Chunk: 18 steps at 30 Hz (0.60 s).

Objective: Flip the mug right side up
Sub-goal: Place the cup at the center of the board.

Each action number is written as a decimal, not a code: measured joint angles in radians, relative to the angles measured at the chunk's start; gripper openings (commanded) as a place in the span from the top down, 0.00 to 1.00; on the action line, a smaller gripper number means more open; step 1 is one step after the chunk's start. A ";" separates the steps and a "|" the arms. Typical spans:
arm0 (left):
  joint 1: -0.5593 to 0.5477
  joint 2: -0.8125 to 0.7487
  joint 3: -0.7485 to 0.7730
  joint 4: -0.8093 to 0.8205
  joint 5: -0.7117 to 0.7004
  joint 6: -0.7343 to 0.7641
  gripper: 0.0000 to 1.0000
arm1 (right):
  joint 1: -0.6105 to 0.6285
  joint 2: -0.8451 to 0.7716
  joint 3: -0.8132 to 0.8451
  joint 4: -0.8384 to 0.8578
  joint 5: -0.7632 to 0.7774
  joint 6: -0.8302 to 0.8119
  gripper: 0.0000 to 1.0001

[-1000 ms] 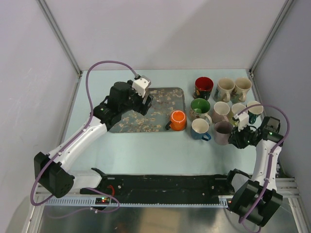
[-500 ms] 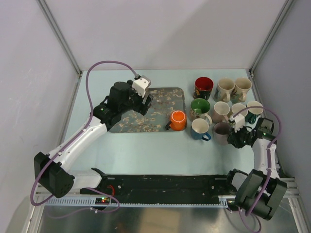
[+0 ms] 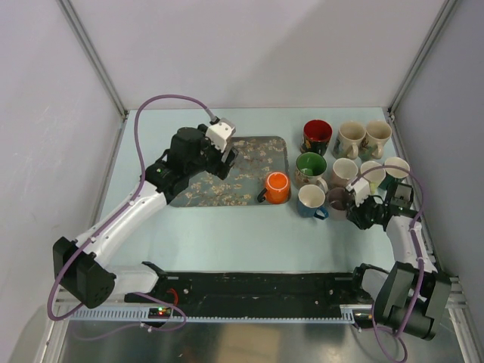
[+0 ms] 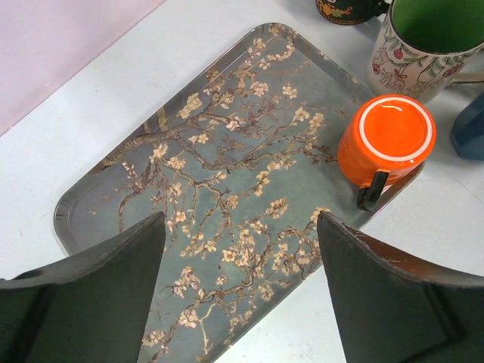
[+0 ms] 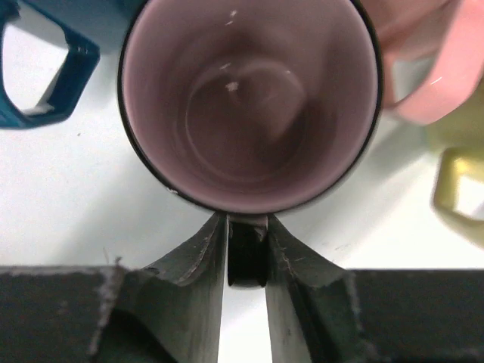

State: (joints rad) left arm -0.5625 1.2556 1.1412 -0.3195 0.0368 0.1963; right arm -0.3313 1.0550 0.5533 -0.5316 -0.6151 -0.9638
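Observation:
An orange mug [image 3: 276,187] stands upside down on the right edge of the blossom-patterned tray [image 3: 249,151]; its white-ringed base [image 4: 395,128] faces up and its black handle points toward the near side. My left gripper [image 3: 227,156] hovers open over the tray's middle [image 4: 227,151], with nothing between the jaws [image 4: 240,219]. My right gripper [image 3: 355,209] is shut on the black handle of an upright mauve mug [image 3: 340,200], whose empty inside [image 5: 249,98] fills the right wrist view above the gripper [image 5: 246,223].
Upright mugs crowd the right side: blue [image 3: 311,200], green-lined [image 3: 311,166], dark red [image 3: 318,136], pink [image 3: 344,172] and cream ones [image 3: 363,138]. A blue handle [image 5: 45,68] and a pink handle [image 5: 431,76] flank the mauve mug. Frame posts stand at the back corners.
My right arm has swung its wrist left and toward the mug cluster, carrying the mauve mug a little left and back. The left arm and orange mug have not moved.

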 measured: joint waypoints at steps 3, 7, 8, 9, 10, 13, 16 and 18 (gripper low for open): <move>0.000 0.000 0.000 0.000 0.009 0.017 0.14 | 0.003 -0.008 -0.019 -0.036 0.029 0.000 0.61; 0.000 0.000 0.000 0.000 0.032 0.037 0.14 | -0.003 -0.079 -0.031 -0.113 0.048 -0.001 0.52; 0.000 0.001 0.000 0.000 0.039 0.040 0.14 | -0.004 -0.100 -0.031 -0.125 0.050 0.000 0.50; 0.000 0.002 0.000 0.000 0.047 0.040 0.14 | -0.005 -0.129 -0.031 -0.140 0.052 0.002 0.49; 0.000 0.003 0.000 0.000 0.053 0.040 0.14 | -0.004 -0.147 -0.031 -0.152 0.054 0.005 0.46; 0.000 0.010 0.000 0.000 0.072 0.040 0.13 | -0.004 -0.213 -0.026 -0.202 0.068 0.023 0.37; 0.000 0.018 0.000 0.000 0.083 0.039 0.13 | -0.003 -0.283 0.006 -0.276 0.082 0.056 0.28; 0.000 0.021 0.000 0.000 0.090 0.038 0.13 | 0.011 -0.329 0.051 -0.322 0.093 0.099 0.27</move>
State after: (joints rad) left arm -0.5625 1.2770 1.1408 -0.3191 0.1268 0.2340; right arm -0.3199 0.7258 0.6041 -0.8532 -0.5220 -0.8646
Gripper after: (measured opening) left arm 0.869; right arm 0.705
